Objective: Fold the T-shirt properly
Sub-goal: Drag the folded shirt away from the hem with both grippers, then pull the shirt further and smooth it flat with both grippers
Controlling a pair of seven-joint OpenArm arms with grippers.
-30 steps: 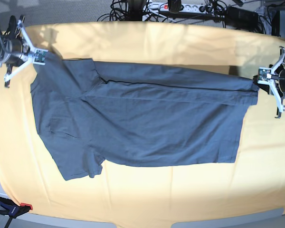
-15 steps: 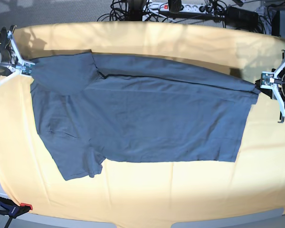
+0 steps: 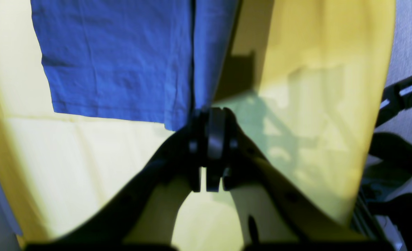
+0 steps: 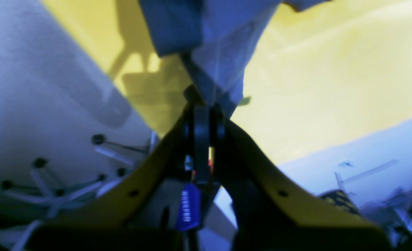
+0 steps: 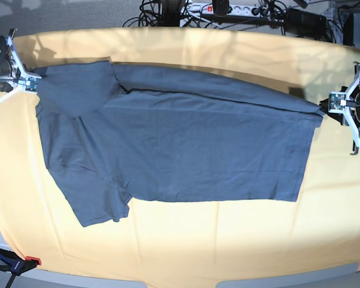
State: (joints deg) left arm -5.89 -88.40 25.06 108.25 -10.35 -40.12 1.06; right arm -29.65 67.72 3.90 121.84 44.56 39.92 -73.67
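Right gripper (image 5: 31, 84): jaws pinched tight on a corner of the T-shirt (image 5: 180, 144), at the base view's left edge.
T-shirt: held up by its far side above the yellow table (image 5: 198, 240), stretched between the 2 grippers.
Left gripper (image 5: 331, 103): jaws clamped on the hem corner, at the view's right.

1. The table (image 5: 186, 246) is covered by a yellow cloth (image 5: 240, 54) reaching its rounded edges.
2. The T-shirt (image 5: 186, 144), dark slate-blue, is held lengthwise over the table, its hem toward the base view's right and its sleeves toward the left.
3. One long side is folded over the body, forming a seam-like line.
4. A red-and-blue clamp (image 5: 15, 263) is seen at the near left edge.
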